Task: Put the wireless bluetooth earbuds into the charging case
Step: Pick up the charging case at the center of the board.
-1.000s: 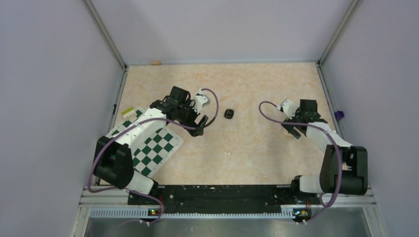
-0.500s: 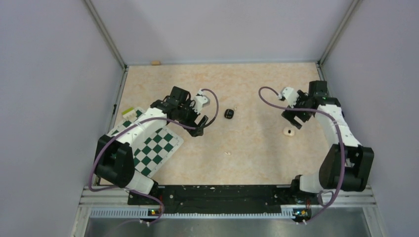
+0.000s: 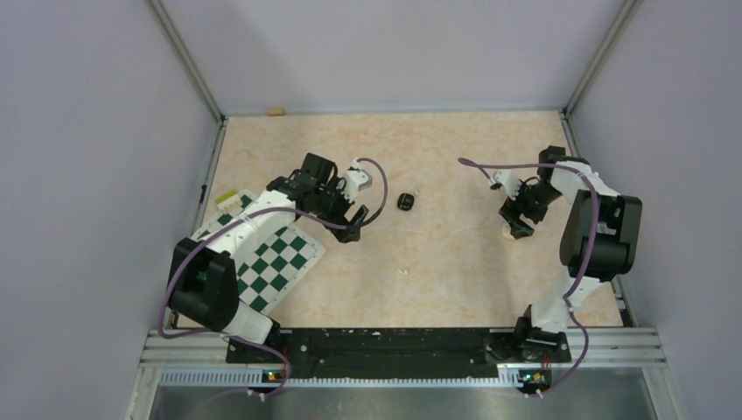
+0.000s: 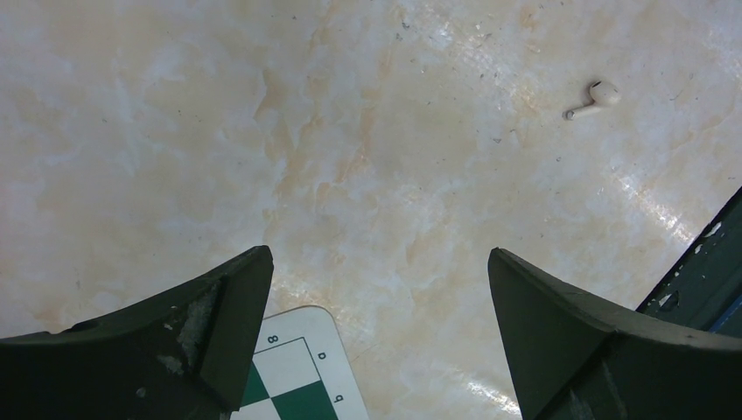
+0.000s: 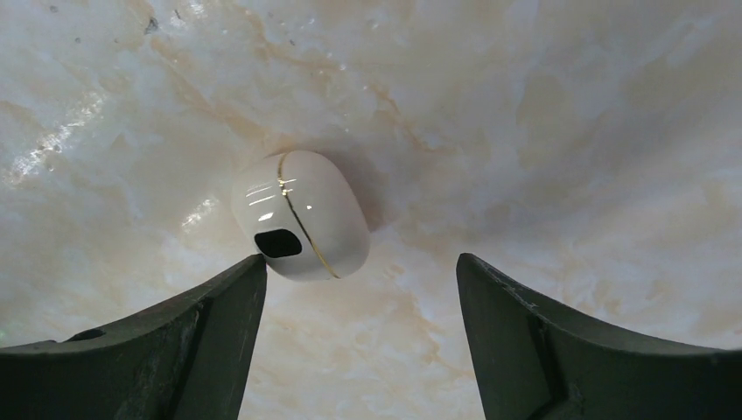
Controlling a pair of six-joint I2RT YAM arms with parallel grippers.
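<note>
Top view: charging case [image 3: 507, 233] lies on table [image 3: 437, 157], directly under right gripper [image 3: 516, 220]. White earbuds [image 3: 405, 202] sit mid-table, well apart from it. Left gripper [image 3: 353, 226] hangs by chequered mat [image 3: 280, 262].
Left wrist: jaws spread wide, nothing held; probably standing by.
Right wrist: closed case is straddled by parted jaws, nearer one finger. Not clamped; seemingly lined up for pickup.

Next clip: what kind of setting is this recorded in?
Most likely a lab robot test cell, not a home: plain lilac wall panels in metal frame posts box in a beige marble-patterned tabletop, and two black-and-white robot arms are bolted to a rail at its near edge.
</note>
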